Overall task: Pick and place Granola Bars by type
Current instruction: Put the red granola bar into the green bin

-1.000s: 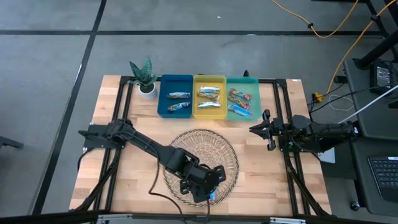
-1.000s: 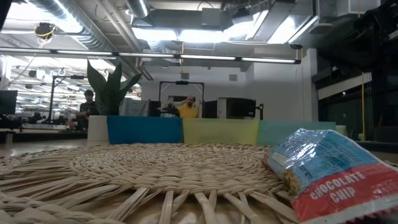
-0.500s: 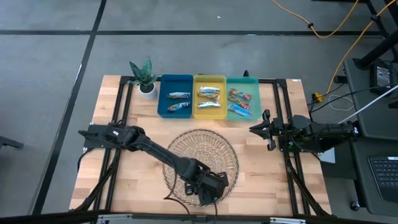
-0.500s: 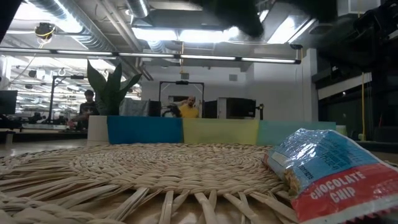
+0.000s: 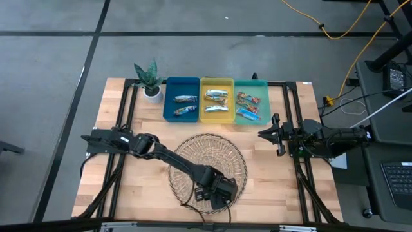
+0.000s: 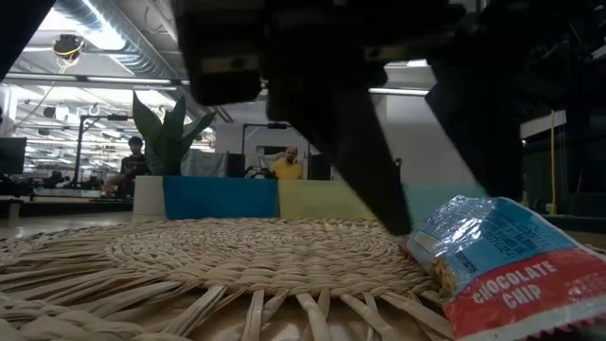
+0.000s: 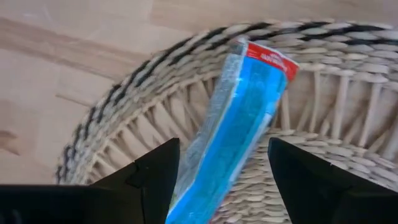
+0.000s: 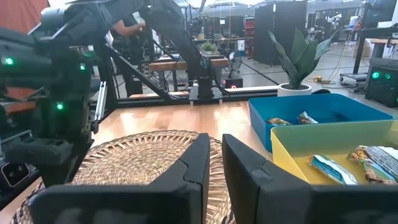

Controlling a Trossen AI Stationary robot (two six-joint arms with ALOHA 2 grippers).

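Over on the left side of your pale wooden table (image 5: 116, 187), a small green plant in a white pot (image 5: 150, 82) stands at the far edge, and from there your left arm reaches diagonally down to the near rim of the round woven wicker mat (image 5: 207, 149). Your left gripper (image 5: 217, 195) is right down at that rim, fingers (image 7: 149, 177) spread wide, and between them lies a bright blue shiny-wrapped granola bar with a red end (image 7: 239, 124), resting on the weave, not gripped; from table height you can read "CHOCOLATE CHIP" on its red end, with one dark finger just beside it. Moving along the far edge, three rectangular trays sit side by side next to the plant: the blue tray (image 5: 168, 113) holds two bars (image 5: 185, 105), the yellow tray (image 5: 217, 82) holds two silvery-blue bars (image 5: 217, 102), and the green tray (image 5: 262, 84) holds two brown multicolour bars (image 5: 248, 99) and a bright blue bar (image 5: 247, 115). Out to the right, your right gripper (image 5: 275, 135) waits above the table, well apart from the mat, its fingers (image 8: 186, 171) drawn close together with nothing between them, pointing across the mat.
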